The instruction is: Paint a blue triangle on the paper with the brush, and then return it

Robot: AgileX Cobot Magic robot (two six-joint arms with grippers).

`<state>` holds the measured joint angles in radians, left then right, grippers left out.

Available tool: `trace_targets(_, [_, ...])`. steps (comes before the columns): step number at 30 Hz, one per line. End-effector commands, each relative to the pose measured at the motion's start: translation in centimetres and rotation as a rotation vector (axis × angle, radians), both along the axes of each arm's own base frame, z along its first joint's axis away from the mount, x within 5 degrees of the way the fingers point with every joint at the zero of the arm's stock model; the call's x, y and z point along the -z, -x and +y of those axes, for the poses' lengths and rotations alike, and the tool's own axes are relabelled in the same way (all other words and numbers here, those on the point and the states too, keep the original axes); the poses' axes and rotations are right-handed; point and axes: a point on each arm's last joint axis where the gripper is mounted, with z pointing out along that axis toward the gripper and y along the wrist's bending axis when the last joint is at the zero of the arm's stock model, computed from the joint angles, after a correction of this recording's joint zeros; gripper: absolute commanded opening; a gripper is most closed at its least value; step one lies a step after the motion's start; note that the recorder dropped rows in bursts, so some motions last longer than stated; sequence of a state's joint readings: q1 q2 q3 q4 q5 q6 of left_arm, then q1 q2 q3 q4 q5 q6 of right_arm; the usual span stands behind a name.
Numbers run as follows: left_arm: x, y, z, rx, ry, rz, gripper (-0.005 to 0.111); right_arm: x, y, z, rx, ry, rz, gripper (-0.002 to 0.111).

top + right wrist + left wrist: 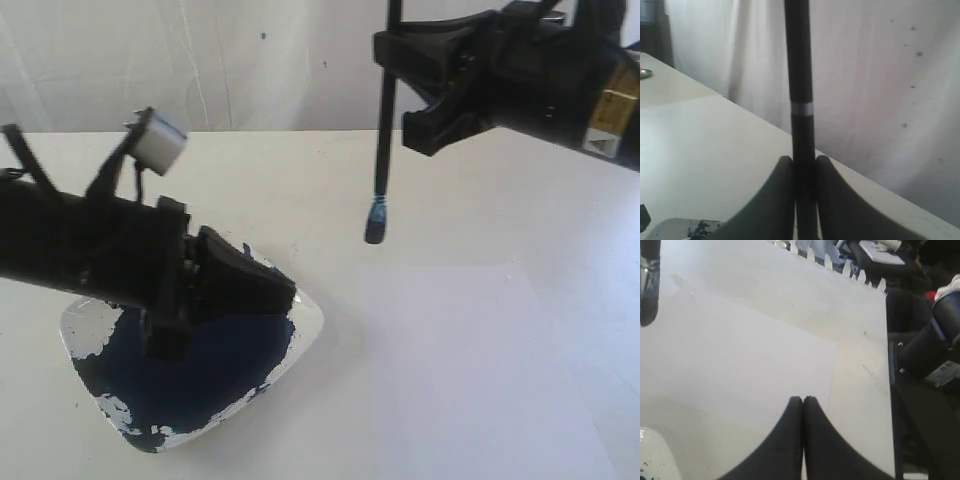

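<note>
My right gripper [392, 85] is shut on the brush [384, 150], a thin black stick held upright, at the upper right of the exterior view. Its blue-stained tip [375, 232] hangs above the far edge of the white paper [470, 370]. The right wrist view shows the brush [799, 65] with its silver band above the fingers of the right gripper [803, 159]. My left gripper [285, 292] is shut and empty, hovering over the paint dish. No blue triangle shows on the paper [740, 355]; the left gripper [803, 399] points across it.
A white dish [308, 318] holding a dark-blue paint pool [200, 380] sits at the lower left under the left arm. A white curtain backs the table. Chairs and dark equipment [925, 350] stand past the table's edge.
</note>
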<state>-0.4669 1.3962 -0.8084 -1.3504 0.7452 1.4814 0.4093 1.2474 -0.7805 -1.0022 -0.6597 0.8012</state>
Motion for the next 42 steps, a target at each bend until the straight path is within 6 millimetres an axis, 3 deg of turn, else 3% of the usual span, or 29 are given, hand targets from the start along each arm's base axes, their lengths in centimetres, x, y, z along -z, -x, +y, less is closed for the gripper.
trace_targets(1, [1.2,-0.3,-4.3,0.084,-0.144,-0.05,0.0,0.7,1.6,-3.3,0.122,0.024,0.018,0.0])
trace_targets(8, [5.4,0.1,-9.6,0.21,-0.276,-0.029,0.0,3.4,3.4,-6.4,0.198,0.067,0.08,0.0])
trace_targets(13, [7.1,0.0,-11.8,0.255,-0.298,-0.01,0.0,3.6,3.9,-7.4,0.166,-0.005,0.081,0.0])
trace_targets(31, [11.0,-0.5,-13.1,0.296,-0.271,0.048,0.0,6.1,2.6,-6.9,-0.018,-0.037,0.196,0.0])
trace_targets(42, [12.4,-0.4,-13.3,0.4,-0.259,-0.044,0.0,6.6,2.4,-6.7,-0.05,-0.053,0.216,0.0])
